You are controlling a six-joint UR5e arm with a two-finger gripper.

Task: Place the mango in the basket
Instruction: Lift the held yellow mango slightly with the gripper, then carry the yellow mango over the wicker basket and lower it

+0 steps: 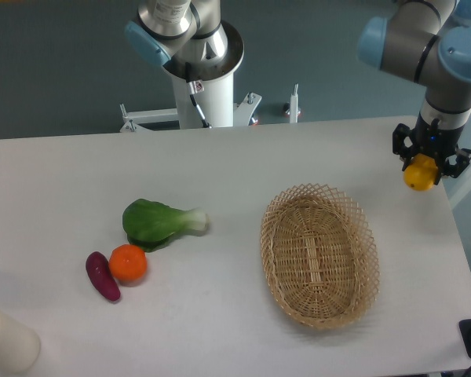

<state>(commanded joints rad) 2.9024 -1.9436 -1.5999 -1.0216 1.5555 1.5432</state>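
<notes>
Mango (419, 176) first, because that is the whole story: it sits pinched between the fingers of the gripper (421, 171), up and to the right of the basket (276, 236), close to the table's (220, 169) far right edge. Now from the biggest thing down.

Table, white and wide, carries everything. Its right edge runs just right of the basket, so the arm has little margin on that side.

Basket next, oval, woven, open side up and nothing in it that I can see. It lies tilted on the diagonal, long axis running from upper left to lower right, which gives a generous mouth for a drop from above.

Left of the basket, well apart, sits a green leafy vegetable (158, 222). Further left and lower, a round orange (128, 263) touches a purple eggplant (102, 276). All three are out of the way. A pale cylinder (8, 340) shows far left of the basket, at the table's near corner.

Gripper: clenched on the mango, the fruit bulging below the dark fingers, so the hold looks like a top grasp, chosen, I judge, to let it go straight down.

Between fruit and basket the table is bare. The move I expect is a short carry down-left over the looped rim, high enough to clear that rim, then release over the middle. The risk is a release too near the rim, with the fruit rolling off toward the table's right edge.
</notes>
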